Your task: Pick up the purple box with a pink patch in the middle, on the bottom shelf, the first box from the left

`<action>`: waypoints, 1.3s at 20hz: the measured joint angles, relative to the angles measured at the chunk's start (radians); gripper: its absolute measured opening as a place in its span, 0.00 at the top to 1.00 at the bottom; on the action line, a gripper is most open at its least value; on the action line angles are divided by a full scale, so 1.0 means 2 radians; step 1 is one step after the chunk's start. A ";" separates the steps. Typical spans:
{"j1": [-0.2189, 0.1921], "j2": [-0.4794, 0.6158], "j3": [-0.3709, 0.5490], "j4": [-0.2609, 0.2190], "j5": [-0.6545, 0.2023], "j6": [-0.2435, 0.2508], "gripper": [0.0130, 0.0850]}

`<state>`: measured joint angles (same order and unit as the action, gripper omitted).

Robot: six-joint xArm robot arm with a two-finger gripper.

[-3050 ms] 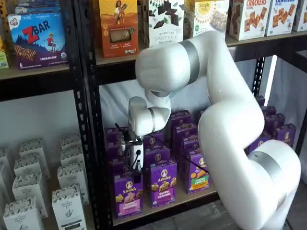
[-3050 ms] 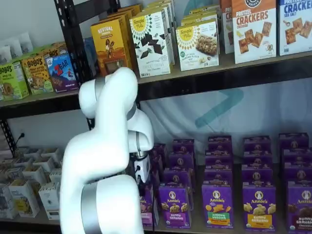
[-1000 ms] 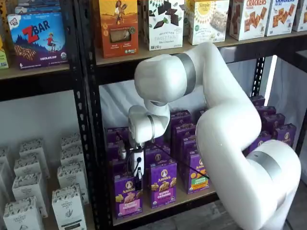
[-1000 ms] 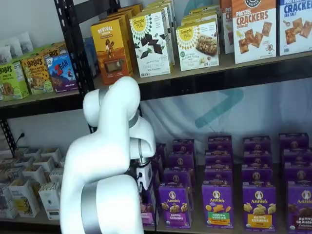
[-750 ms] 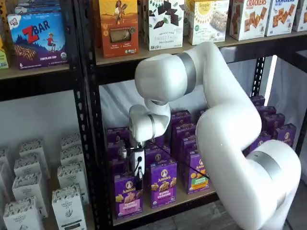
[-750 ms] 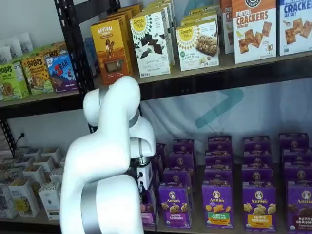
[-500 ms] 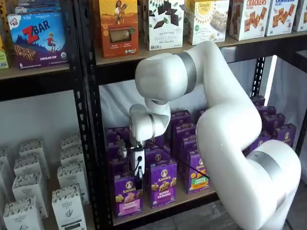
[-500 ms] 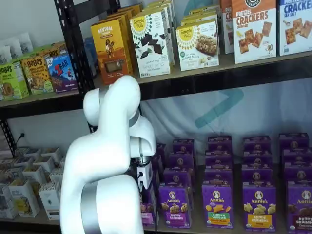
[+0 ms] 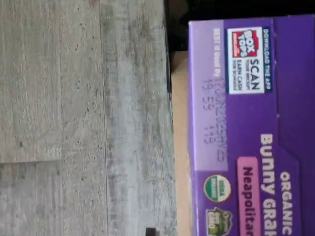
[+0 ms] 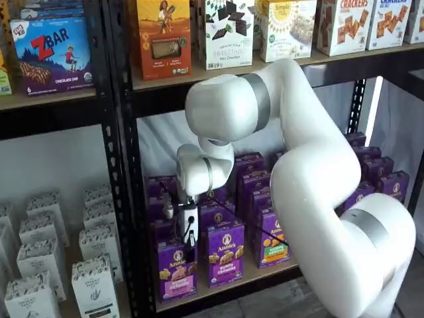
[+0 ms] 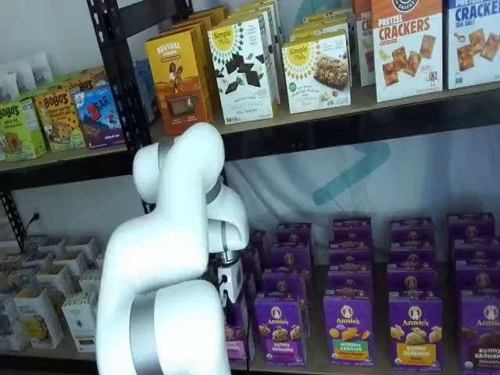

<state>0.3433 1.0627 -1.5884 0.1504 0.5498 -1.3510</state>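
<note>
Since three seconds ago the hand (image 10: 189,240) has dropped lower, hanging right over the purple box (image 10: 176,271) at the front left corner of the bottom shelf (image 10: 232,283). Whether its fingers are parted or clenched cannot be told. Wrist view shows the box top (image 9: 251,132).

I see a grey, wood-grain plank floor (image 9: 83,118) under the rack, pale and evenly lit. Behind the lower boxes hangs a white sheet (image 11: 406,176) with a teal mark on it. Black perforated uprights (image 10: 122,165) frame the rack, and a bright strip of light (image 10: 375,109) shows near one side.
</note>
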 joint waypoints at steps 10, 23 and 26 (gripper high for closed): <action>0.003 0.001 -0.002 -0.003 0.003 0.006 0.56; 0.005 0.004 -0.002 0.000 -0.003 0.005 0.78; 0.005 0.003 0.000 -0.012 -0.005 0.015 0.78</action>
<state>0.3526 1.0693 -1.5880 0.1271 0.5392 -1.3220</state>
